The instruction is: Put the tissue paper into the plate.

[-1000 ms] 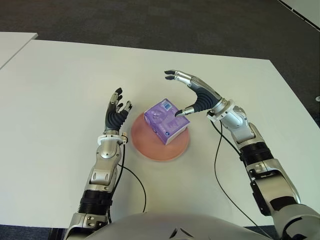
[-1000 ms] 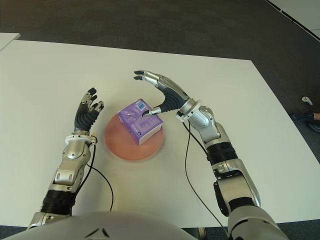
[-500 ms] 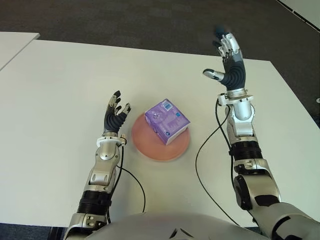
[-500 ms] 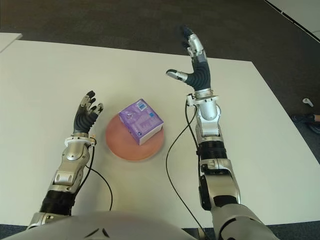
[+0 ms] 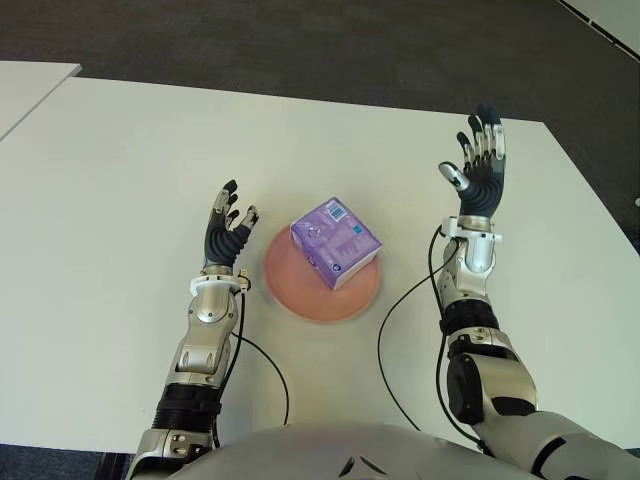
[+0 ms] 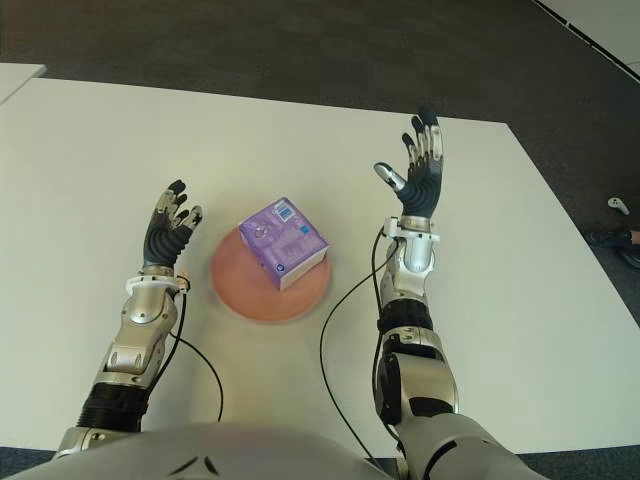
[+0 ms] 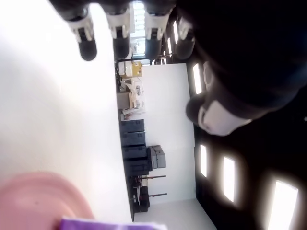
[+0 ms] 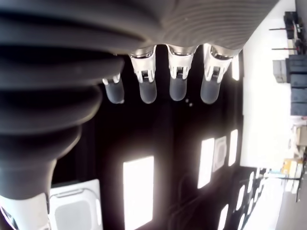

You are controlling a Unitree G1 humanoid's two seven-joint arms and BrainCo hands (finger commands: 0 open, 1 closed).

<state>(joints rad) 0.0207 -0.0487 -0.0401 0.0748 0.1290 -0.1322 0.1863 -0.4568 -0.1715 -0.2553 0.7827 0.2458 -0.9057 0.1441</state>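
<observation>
A wide white table (image 5: 120, 200) fills most of the head camera's view, its far edge meeting dark grey carpet (image 5: 300, 40) beyond. The corner of a second white table (image 5: 30, 85) shows at the far left, and another pale surface cuts across the top right corner of the view. Near the middle of the table sits a round, salmon-pink plate (image 5: 300, 295). On the plate lies a purple pack of tissue paper (image 5: 335, 240), a small wrapped block turned at an angle, with its right corner reaching the plate's right rim. The left hand (image 5: 227, 232) is held just beside the plate's left edge, palm facing inward, fingers spread and holding nothing. The right hand (image 5: 480, 170) is raised well to the right of the plate, clear of the tissue pack, fingers straight and apart, empty. Thin black cables (image 5: 405, 310) trail from both forearms across the tabletop toward the robot's body. The left wrist camera shows the plate's edge and a sliver of purple, along with a white-walled room with dark cabinets (image 7: 136, 153) and bright ceiling lights (image 7: 230, 177).
</observation>
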